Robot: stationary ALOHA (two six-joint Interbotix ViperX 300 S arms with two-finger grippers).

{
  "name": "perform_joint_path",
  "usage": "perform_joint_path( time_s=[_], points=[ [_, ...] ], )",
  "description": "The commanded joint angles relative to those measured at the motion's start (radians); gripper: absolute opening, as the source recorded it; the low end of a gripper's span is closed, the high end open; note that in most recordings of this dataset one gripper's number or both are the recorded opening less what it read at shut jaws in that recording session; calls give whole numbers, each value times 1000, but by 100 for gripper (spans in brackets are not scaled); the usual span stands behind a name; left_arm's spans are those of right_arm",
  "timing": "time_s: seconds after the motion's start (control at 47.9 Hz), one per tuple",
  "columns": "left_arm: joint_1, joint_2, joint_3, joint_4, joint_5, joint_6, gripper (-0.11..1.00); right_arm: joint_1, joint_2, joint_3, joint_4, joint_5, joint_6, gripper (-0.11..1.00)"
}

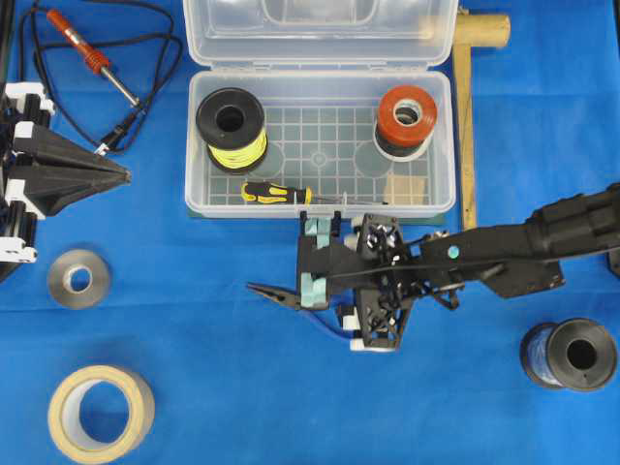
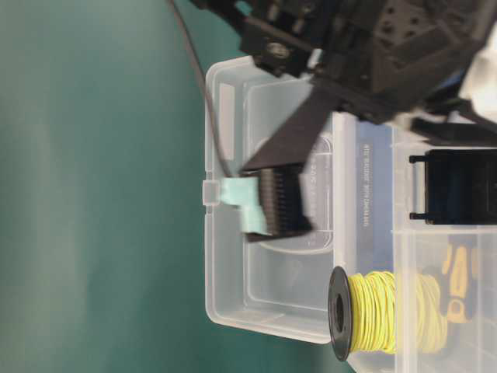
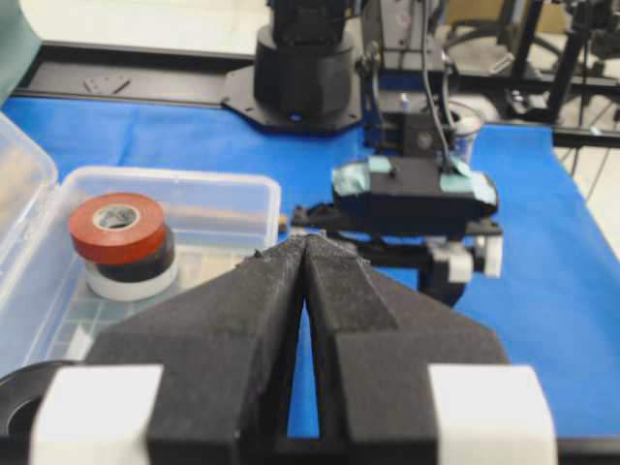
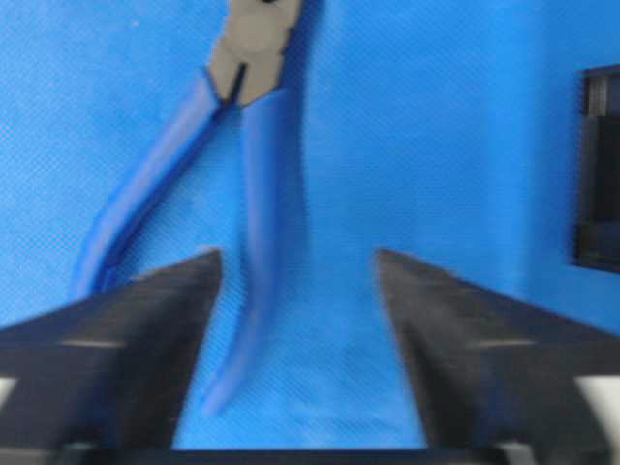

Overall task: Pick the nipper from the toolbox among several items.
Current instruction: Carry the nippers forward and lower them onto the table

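The nipper [image 4: 242, 194] is seen lying flat on the blue cloth just outside the toolbox [image 1: 320, 199], its front wall nearest. The right gripper [image 4: 295, 281] is spread wide above the handles, holding nothing. Stiff, light, slick handles are best pinched together near the pivot. The left gripper [image 3: 305, 257] is closed, well apart

Nipper [image 1: 276, 294] lies on the surface [image 1: 242, 387], outside and in front of the toolbox [image 1: 320, 208]; screwdriver [image 1: 276, 193] lies inside along its front wall.
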Motion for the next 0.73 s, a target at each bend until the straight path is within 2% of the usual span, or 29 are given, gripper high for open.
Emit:
perform_joint_path(
  time_s=[0.0, 0.063, 0.167, 0.355, 0.501, 0.71],
  points=[
    [0, 5, -9, -3, -5, -2, 0, -6, -97, -20, -31, 26, -2, 75],
    [0, 3, -9, -3, -3, -2, 0, -12, -149, -18, -58, 48, -2, 83],
    [0, 3, -9, -3, -5, -2, 0, -23, -256, -9, -118, 91, 0, 76],
    [0, 5, -9, -3, 2, -2, 0, -66, -449, 63, -215, 149, 5, 78],
    [0, 3, -9, -3, 3, -2, 0, -117, -583, 164, -225, 121, 5, 78],
    [0, 2, -8, -3, 5, -2, 0, -153, -805, 333, -225, -3, 5, 78]
  ],
)
